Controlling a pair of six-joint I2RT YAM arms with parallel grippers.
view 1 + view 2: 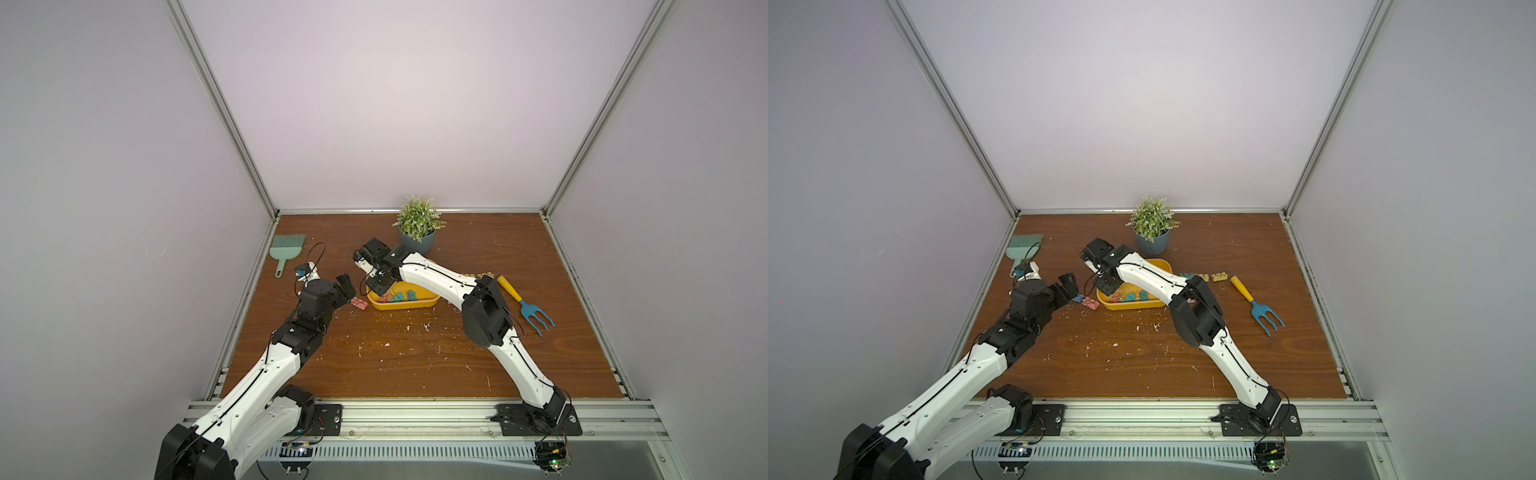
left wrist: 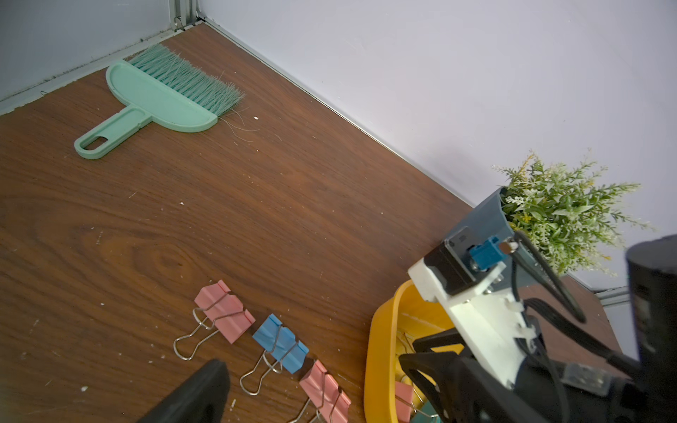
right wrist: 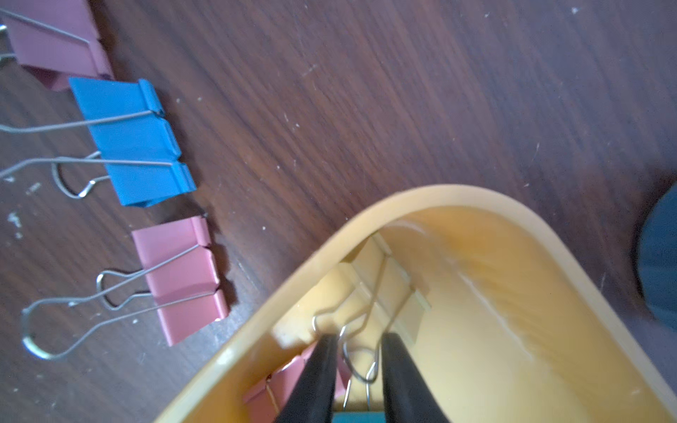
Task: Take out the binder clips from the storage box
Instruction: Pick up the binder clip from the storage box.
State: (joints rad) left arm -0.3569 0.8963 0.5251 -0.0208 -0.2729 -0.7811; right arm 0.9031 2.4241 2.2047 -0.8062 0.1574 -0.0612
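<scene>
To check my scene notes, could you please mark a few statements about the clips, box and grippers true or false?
The right gripper straddles the wire handles of a yellow clip inside the storage box. True.
The storage box is empty. False: teal clips lie inside.
A blue clip lies between two pink clips on the table. True.
The left gripper is open and empty. True.
The yellow clip hangs above the box. False: it lies inside.

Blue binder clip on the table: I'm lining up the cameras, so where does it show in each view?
In a top view: hidden behind the left gripper.
In a top view: blue binder clip beside that gripper.
Left wrist: the clip lies between two pink clips.
Right wrist: the clip likewise lies between pink clips.
Shared landmark: the yellow storage box, in all four views.
</scene>
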